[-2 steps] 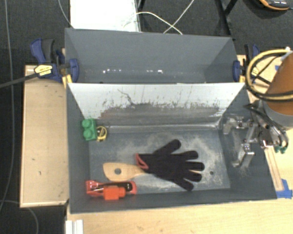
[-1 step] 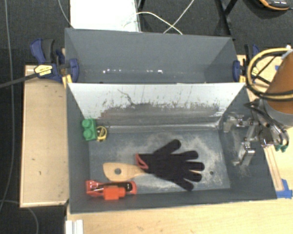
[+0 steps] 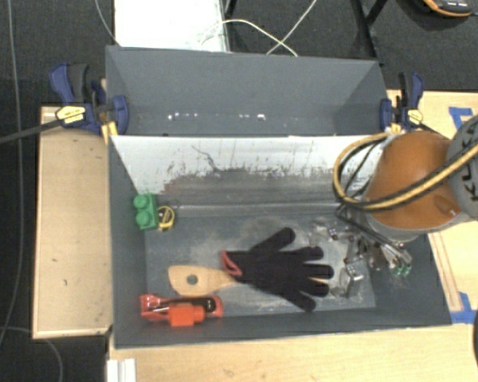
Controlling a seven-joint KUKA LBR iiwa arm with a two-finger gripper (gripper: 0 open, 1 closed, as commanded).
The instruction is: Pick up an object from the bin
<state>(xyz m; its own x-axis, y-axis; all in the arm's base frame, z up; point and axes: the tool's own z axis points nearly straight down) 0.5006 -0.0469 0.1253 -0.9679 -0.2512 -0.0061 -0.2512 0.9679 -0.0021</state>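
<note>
**Low beside the glove, nothing lifted yet**

Gripper [image 3: 350, 275] down low in the grey bin [image 3: 239, 94], just right of the black glove [image 3: 275, 267], at the ends of its splayed digits. Touching or merely close: hard to judge from above. Open or closed: cannot tell, with the metal parts half hidden under the orange wrist cover [image 3: 410, 183]. Nothing seen in its hold.

Glove lying flat, cuff at its left end. Just left of the glove, a pale wooden spatula [image 3: 197, 278], touching the cuff or nearly so. Below and left of the glove, a red and orange tool [image 3: 179, 309]. Up and well left of the glove, a green block [image 3: 146, 212] with a small yellow ring [image 3: 166, 217] beside it.

Judged as the approach-and-grasp step, pick not yet made. Next, probably: settle over a digit or fold of the glove, close firmly on the cloth, then lift straight up. Limp fabric likely to slip or drape, so worth a deep bite rather than a pinch at the very tip.
</note>
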